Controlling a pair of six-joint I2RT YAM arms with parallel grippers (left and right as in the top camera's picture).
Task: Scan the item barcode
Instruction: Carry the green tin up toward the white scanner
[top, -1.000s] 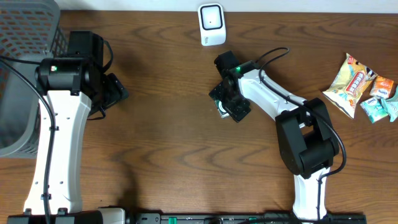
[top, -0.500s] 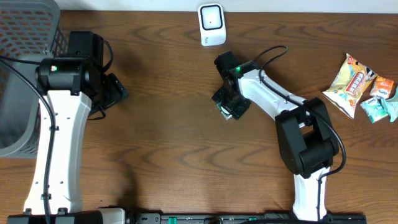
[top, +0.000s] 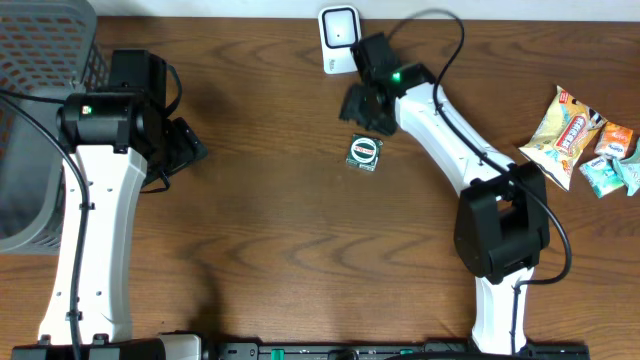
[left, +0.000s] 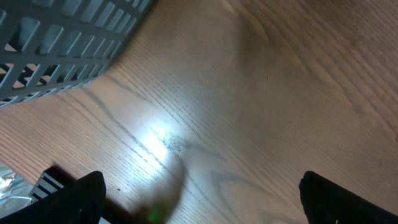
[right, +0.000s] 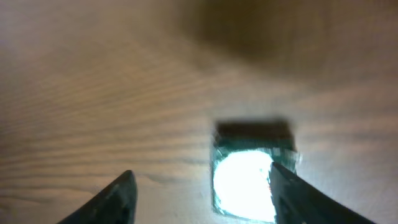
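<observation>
A small green square packet (top: 363, 151) with a round label, the item, lies flat on the wooden table. In the right wrist view the packet (right: 249, 186) is washed out by glare. The white barcode scanner (top: 340, 38) stands at the back edge. My right gripper (top: 363, 107) hovers between scanner and packet, apart from both. In its own view the right gripper (right: 200, 171) is open and holds nothing; its right finger overlaps the packet's edge. My left gripper (top: 186, 146) hangs at the left, and in its wrist view it (left: 208, 208) is wide open over bare wood.
A grey slatted basket (top: 35, 70) fills the back left corner, its wall (left: 62, 43) close to the left gripper. Several snack packets (top: 580, 135) lie at the right edge.
My right gripper has moved away from the table's middle back toward the scanner. The green packet that it covered now lies exposed on the table. The left arm has not moved.
</observation>
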